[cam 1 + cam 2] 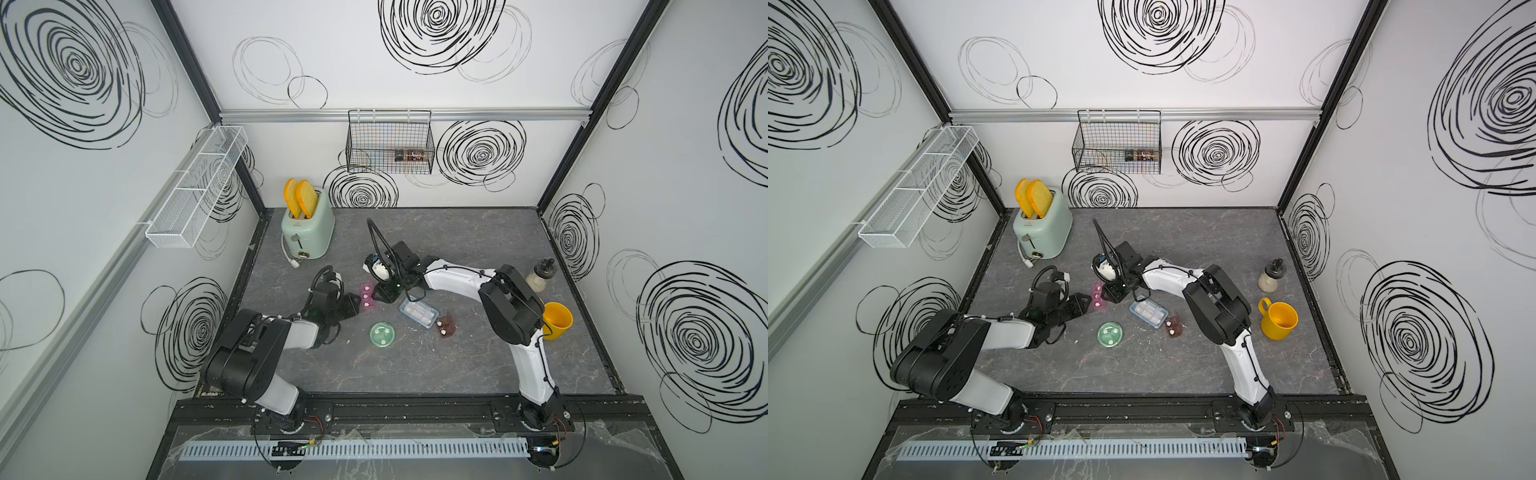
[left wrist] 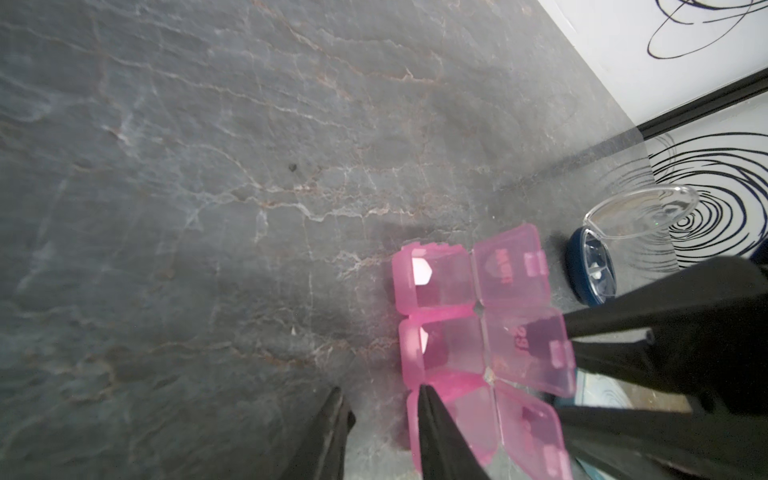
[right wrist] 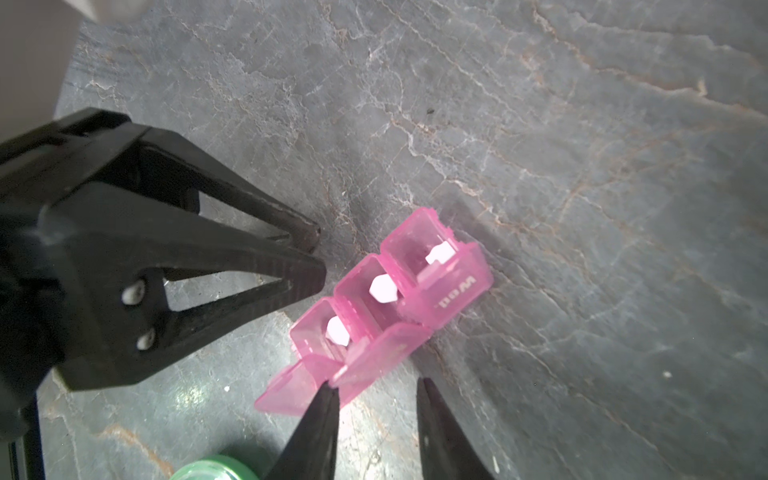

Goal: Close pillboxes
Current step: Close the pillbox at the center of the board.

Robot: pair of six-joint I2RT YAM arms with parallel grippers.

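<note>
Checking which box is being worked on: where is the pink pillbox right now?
In a top view the pink pillbox lies mid-table, lids open, between the left claw and the right claw.

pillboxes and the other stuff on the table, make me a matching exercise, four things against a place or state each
Things
1. pink pillbox
2. green round pillbox
3. yellow mug
4. mint-green toaster

Places or states
a. back left of the table, two toast slices standing in it
b. between the left tool and the right tool, lids hinged open
c. right side of the table, upright
d. lies flat, apart from both tools

Pairs: 1-b, 2-d, 3-c, 4-a
</note>
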